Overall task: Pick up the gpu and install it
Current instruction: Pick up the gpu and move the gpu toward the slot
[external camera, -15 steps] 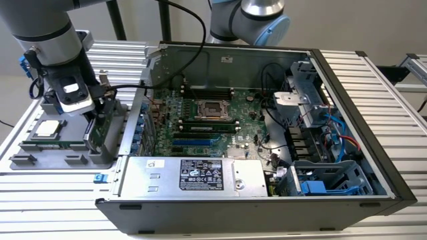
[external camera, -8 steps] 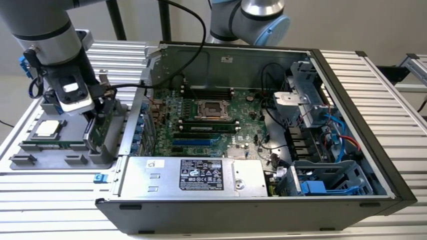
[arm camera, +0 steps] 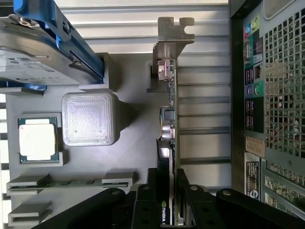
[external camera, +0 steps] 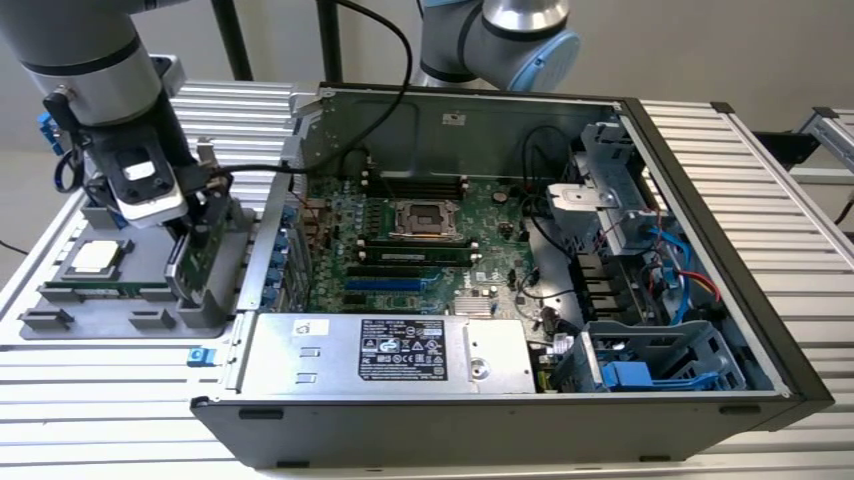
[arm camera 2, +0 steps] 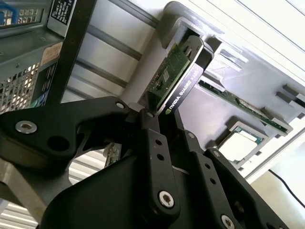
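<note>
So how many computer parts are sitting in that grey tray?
4: the gpu standing on edge between the fingers, a hard drive, a processor chip, and a memory stick in its slot. Others may be hidden.

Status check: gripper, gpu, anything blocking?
Gripper shut on the gpu, clamping both faces. Gpu standing on edge in the gray holder, beside the open case. Nothing touching it but holder and gripper.

white lettering [arm camera 2: 183, 90] on the gpu [arm camera 2: 166, 72]

The computer case [arm camera: 271, 95] stands near the gpu [arm camera: 167, 119], narrowing side room.
</note>
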`<act>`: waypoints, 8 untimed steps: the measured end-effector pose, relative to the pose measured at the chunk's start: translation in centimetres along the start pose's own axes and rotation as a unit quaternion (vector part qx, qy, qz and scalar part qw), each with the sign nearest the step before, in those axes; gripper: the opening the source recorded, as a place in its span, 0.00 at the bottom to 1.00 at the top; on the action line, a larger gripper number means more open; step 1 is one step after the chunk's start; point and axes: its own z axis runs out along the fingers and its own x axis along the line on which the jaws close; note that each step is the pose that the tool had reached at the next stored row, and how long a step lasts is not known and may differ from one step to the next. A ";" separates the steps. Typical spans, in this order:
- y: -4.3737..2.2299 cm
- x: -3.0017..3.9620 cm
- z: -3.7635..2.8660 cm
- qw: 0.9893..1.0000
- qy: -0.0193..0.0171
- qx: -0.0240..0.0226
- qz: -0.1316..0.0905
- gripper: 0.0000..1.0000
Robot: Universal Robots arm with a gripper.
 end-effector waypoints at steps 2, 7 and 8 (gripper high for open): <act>0.00 -0.01 -0.11 1.000 0.000 0.000 0.000 0.00; 0.01 -0.01 -0.32 1.000 0.000 0.000 0.000 0.00; 0.02 -0.01 -0.35 1.000 0.000 0.000 0.000 0.00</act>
